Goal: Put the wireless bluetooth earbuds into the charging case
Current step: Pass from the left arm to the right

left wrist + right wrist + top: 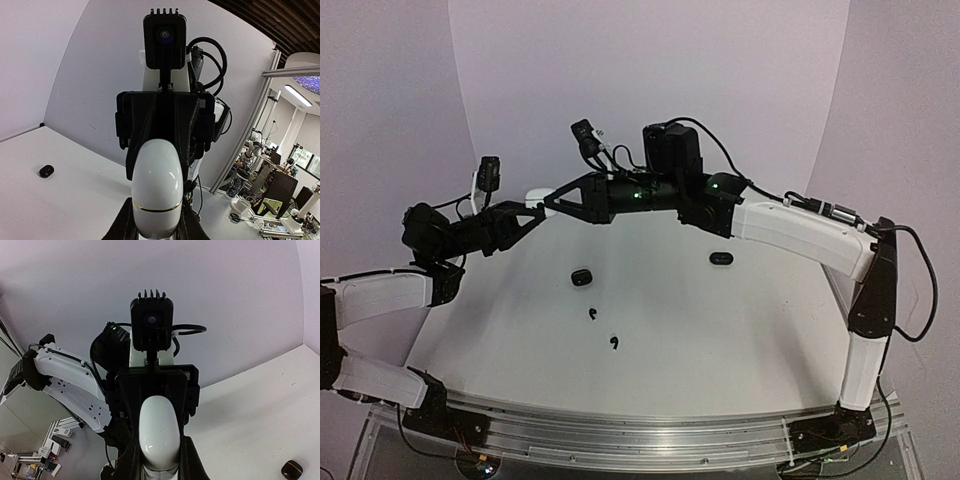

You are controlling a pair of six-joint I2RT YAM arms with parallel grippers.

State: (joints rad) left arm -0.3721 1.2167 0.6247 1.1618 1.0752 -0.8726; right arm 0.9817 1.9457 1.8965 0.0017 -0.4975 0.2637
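Note:
A white charging case (534, 193) with a gold seam hangs in the air over the back, left-of-centre part of the table, held from both sides. My left gripper (523, 207) is shut on one end of the case (156, 185), its fingers (119, 227) hugging the sides. My right gripper (553, 201) faces it, and its fingers (131, 460) press the other end of the case (159, 432). The case lid looks closed. Two tiny black comma-shaped earbuds (592, 315) (613, 343) lie loose on the white table, well in front of and below both grippers.
Two small black pebble-like cases rest on the table, one (582, 276) near the middle and one (721, 259) under the right arm. A black case (46, 171) shows in the left wrist view and one (292, 469) in the right wrist view. A curved white backdrop (650, 70) rises behind the table.

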